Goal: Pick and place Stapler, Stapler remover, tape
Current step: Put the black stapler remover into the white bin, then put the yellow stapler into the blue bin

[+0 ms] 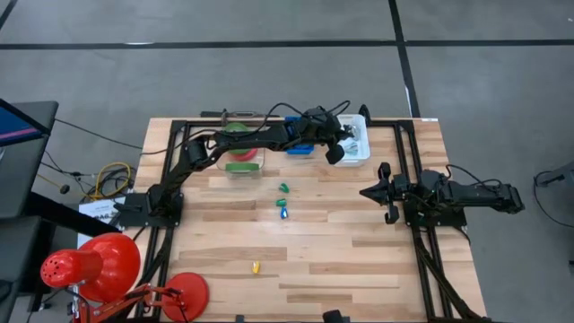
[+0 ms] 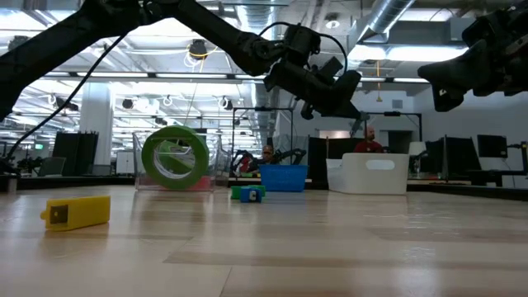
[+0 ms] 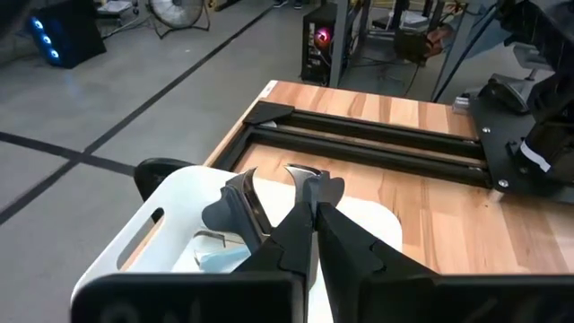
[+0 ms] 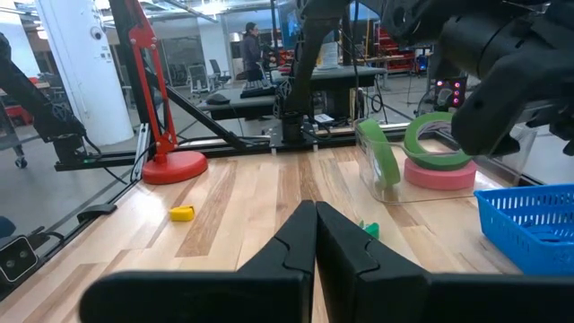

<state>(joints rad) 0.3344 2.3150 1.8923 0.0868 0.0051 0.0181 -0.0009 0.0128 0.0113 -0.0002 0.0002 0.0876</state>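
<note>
My left gripper (image 3: 305, 205) hangs over the white bin (image 3: 170, 211) at the table's far right, shut on a silver stapler remover (image 3: 240, 205); the high view shows this gripper (image 1: 334, 154) at the bin's near-left corner. More silver items (image 3: 215, 256) lie in the bin. Two green tape rolls (image 1: 235, 128) and a red-pink one (image 1: 240, 166) sit in a clear tray, one green roll (image 2: 173, 157) standing on edge. Small green (image 1: 283, 187) and blue (image 1: 284, 214) items lie mid-table. My right gripper (image 4: 314, 215) waits shut, raised at the right side (image 1: 368, 191). My left gripper pinches the stapler remover between its two fingertips (image 3: 316, 220), with the silver wings (image 3: 314, 184) sticking out on both sides of them. The fingers slant down from above. The remover is lifted clear, over the white bin's opening.
A blue basket (image 1: 299, 144) stands between the clear tray and the white bin (image 1: 357, 139). A yellow item (image 1: 255, 266) lies near the table's near edge. A red lamp (image 1: 99, 269) stands at the near-left corner. Bare wood stretches across the table's near half.
</note>
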